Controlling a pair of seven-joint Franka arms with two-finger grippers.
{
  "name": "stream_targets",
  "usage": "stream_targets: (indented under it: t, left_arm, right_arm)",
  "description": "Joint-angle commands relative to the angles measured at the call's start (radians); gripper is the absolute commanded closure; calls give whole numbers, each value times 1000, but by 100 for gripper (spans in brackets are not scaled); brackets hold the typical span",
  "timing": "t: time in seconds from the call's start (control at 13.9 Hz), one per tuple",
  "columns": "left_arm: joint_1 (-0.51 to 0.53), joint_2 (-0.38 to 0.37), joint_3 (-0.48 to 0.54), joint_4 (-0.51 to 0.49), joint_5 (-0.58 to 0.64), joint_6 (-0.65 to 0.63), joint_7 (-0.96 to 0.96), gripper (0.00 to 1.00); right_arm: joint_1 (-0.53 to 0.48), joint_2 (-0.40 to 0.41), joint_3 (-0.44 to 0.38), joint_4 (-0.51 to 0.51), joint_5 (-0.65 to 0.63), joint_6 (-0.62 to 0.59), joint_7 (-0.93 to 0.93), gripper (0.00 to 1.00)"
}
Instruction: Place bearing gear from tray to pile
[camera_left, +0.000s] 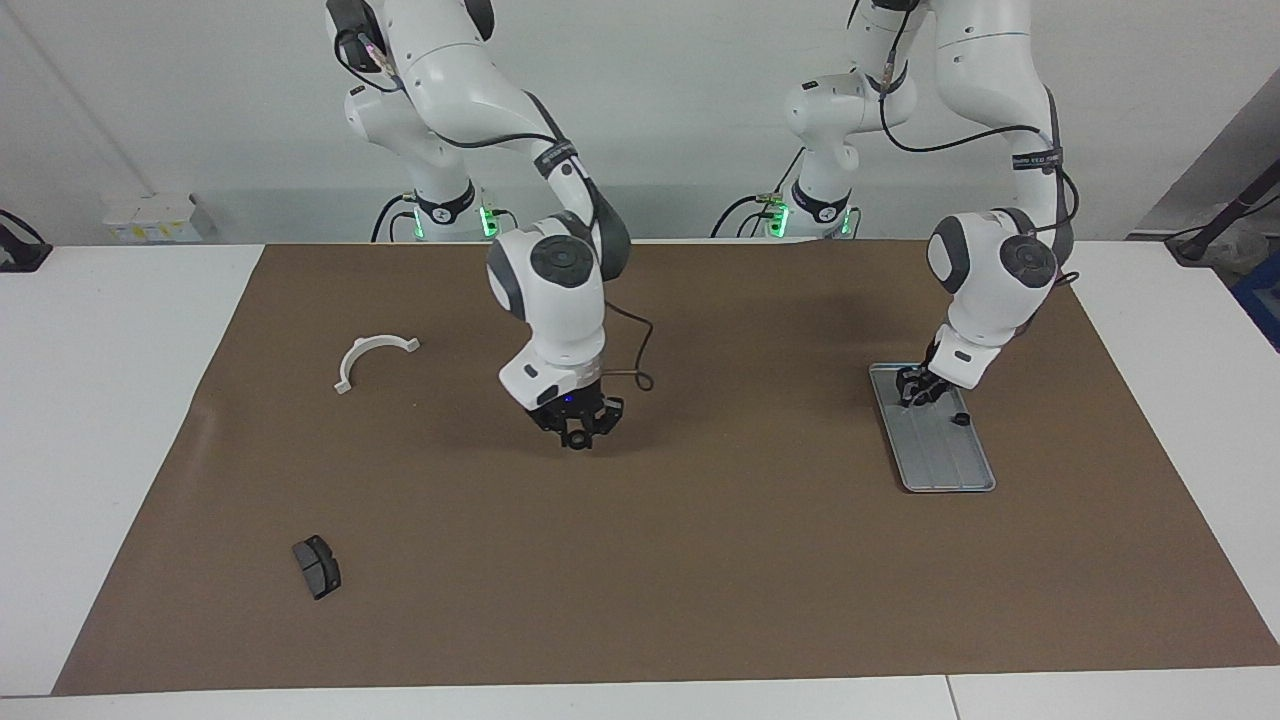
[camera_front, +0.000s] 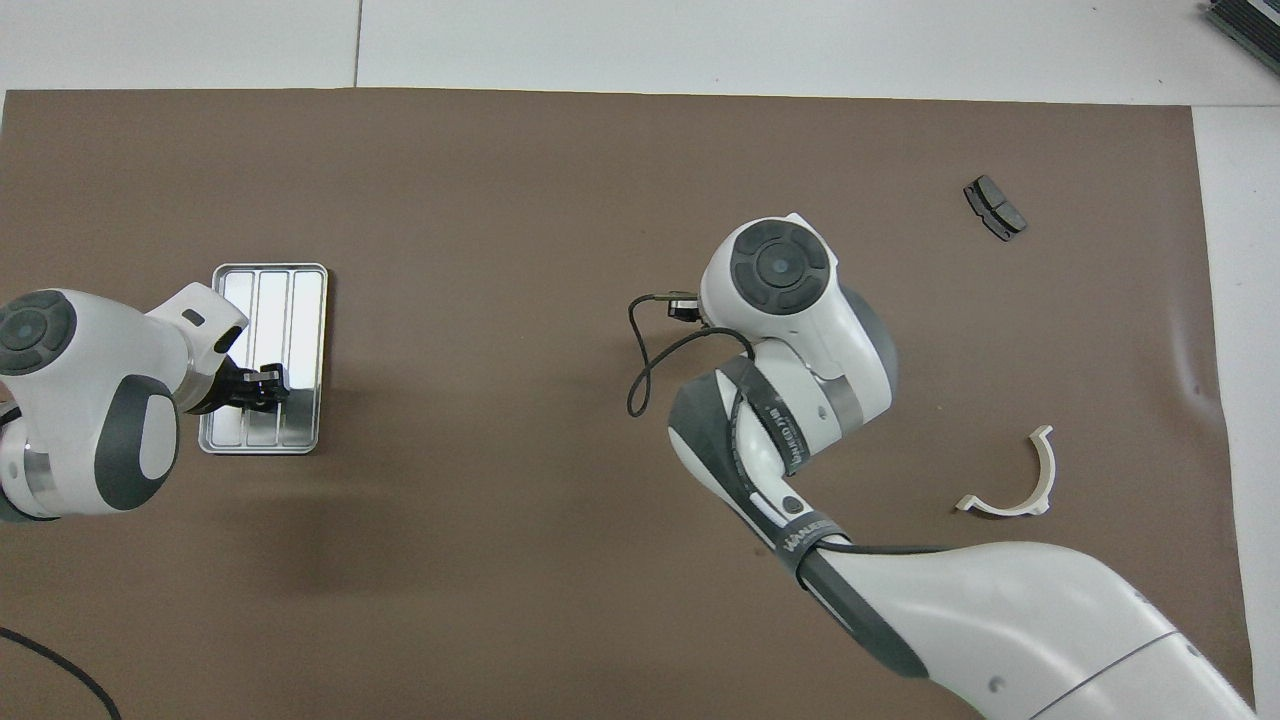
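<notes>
So, the right gripper (camera_left: 577, 430) looks clamped on a small round gear (camera_left: 576, 439), low over the mat (camera_left: 700, 560), probably headed for the bracket (camera_left: 372, 357) and pad (camera_left: 317, 566). The left gripper (camera_left: 918, 392) is down in the tray (camera_left: 950, 470), likely after another part. Can't tell if it's open or closed.

Shiny ridged metal tray (camera_left: 940, 455) on matt brown mat (camera_left: 700, 560).
</notes>
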Motion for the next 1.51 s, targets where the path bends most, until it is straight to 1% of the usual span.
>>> stream_targets:
  t: [0.0,0.07,0.43,0.65,0.79,1.01,1.08,1.22,1.29,1.37,1.44]
  left_arm:
    - [8,-27,-7,-26,18,0,-9,59]
    - [8,-27,-7,-26,18,2,-7,63]
    - [3,-24,-7,-20,18,0,5,78]
    - [0,-13,-7,21,18,-6,3,86]
    - [-11,-12,-10,50,18,-9,-7,90]
    - [-47,-13,-12,69,14,-23,-23,92]
    - [-67,-12,-13,86,12,-41,-62,92]
    - [-139,-3,-13,119,12,-81,-180,92]
    - [-168,2,-13,127,11,-86,-234,92]
    - [-202,2,-13,129,8,-89,-288,92]
    - [-237,1,-13,130,5,-87,-340,92]
  right_arm:
    - [-96,-65,16,-95,26,5,-138,100]
    - [-134,-70,16,-115,28,5,-189,100]
    - [-308,-80,16,-158,68,5,-439,100]
    - [-383,-82,16,-176,114,8,-540,100]
    - [-403,-79,16,-184,128,19,-562,100]
    - [-415,-68,15,-185,128,31,-573,100]
    - [-418,-68,15,-185,128,37,-573,100]
    - [-422,-67,15,-192,128,39,-571,100]
    - [-425,-68,15,-193,128,39,-570,77]
    - [-426,-68,15,-192,128,39,-568,38]
    - [-426,-67,15,-190,128,39,-564,11]
